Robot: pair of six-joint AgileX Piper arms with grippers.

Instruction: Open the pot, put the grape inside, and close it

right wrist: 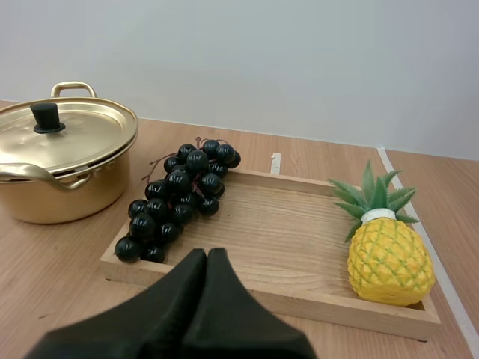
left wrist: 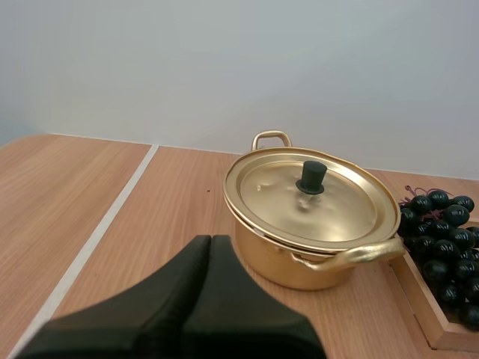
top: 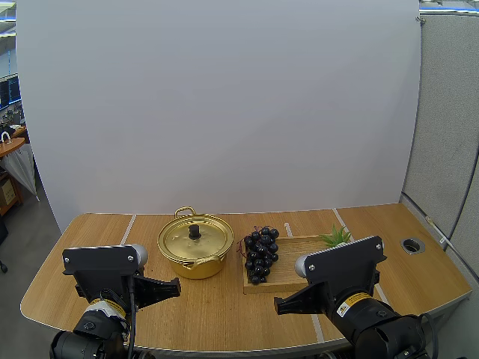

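**Pot** (top: 194,250): gold, on counter (top: 90,258), just left of tray (top: 299,278). Lid (top: 196,241) seated flush, knob (top: 194,232) upright at centre. Handles in line far-to-near.

**Grapes** (top: 261,254): dark bunch at tray's left end, nearest the pot. Long axis far-to-near; stem end away from the arms, tapered tip toward them, slanting slightly potward in right wrist view.

**Pineapple** (top: 337,236): toy, at tray's right end; no part in the task.

**Left gripper** (left wrist: 209,243): short of the pot, aimed at it, empty. Fingers (left wrist: 179,307) pressed together as one wedge.

**Right gripper** (right wrist: 206,256): short of the tray, facing the grapes. Fingers likewise closed on nothing.

**Step in hand:** judged the first, opening; lid on, nothing grasped.

**Next move, likely:** spread left fingers, come over the knob, pinch it, lift straight up, set lid down clear of tray. Afterwards, take the bunch across its short width, near the stem.
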